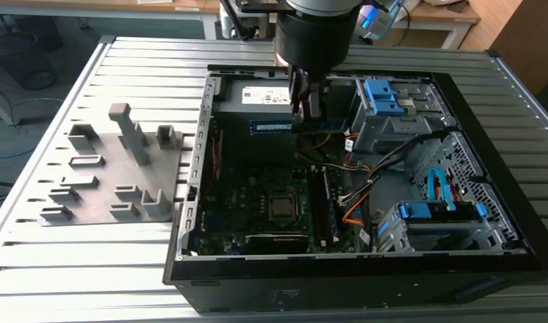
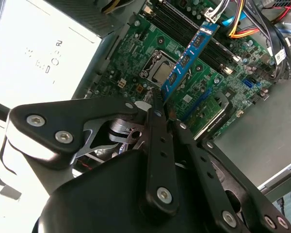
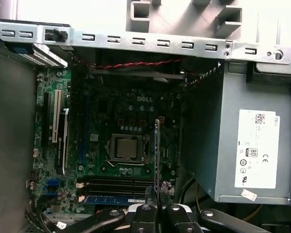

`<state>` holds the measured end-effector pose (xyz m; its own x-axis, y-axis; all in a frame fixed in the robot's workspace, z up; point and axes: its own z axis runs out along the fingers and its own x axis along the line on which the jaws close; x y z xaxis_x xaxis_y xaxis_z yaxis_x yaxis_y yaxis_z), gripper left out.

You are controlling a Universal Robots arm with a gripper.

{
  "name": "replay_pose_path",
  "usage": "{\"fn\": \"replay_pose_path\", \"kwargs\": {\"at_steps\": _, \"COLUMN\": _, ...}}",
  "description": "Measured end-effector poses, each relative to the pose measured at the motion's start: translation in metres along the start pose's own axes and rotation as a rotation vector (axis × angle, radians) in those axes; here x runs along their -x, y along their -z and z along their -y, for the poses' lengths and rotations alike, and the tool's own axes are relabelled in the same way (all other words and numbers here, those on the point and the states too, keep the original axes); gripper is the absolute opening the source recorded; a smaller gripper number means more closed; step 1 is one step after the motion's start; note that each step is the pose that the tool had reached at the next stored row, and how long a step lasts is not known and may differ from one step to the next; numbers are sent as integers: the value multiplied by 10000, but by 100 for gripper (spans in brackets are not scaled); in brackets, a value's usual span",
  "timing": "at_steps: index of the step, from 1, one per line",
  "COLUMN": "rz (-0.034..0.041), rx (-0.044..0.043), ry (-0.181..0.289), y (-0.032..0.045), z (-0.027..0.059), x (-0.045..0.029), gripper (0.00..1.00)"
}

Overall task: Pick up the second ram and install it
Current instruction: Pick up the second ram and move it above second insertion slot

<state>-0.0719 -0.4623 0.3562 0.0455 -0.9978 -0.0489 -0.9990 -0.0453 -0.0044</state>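
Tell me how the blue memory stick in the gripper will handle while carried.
Probably stiff: the second ram juts straight from the gripper without sagging. Likely light, being a thin board, edge-on in the first wrist view. Pinched across its flat faces, it might pivot if an end gets bumped; its bare chips look fragile.

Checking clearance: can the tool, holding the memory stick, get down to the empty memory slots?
Probably yes. The tool grips the memory stick above the open board; the empty slots lie bare, and the cables bunch off to one side.
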Motion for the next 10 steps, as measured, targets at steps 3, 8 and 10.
{"fn": "replay_pose_path", "kwargs": {"at_steps": 3, "rz": 1, "rx": 0, "ry": 0, "y": -12, "z": 18, "x": -1, "gripper": 14}}
{"fn": "replay_pose_path", "kwargs": {"at_steps": 8, "rz": 1, "rx": 0, "ry": 0, "y": -34, "z": 41, "x": -4, "gripper": 14}}
{"fn": "replay_pose_path", "kwargs": {"at_steps": 10, "rz": 0, "rx": 0, "ry": 0, "y": -47, "z": 54, "x": -5, "gripper": 14}}
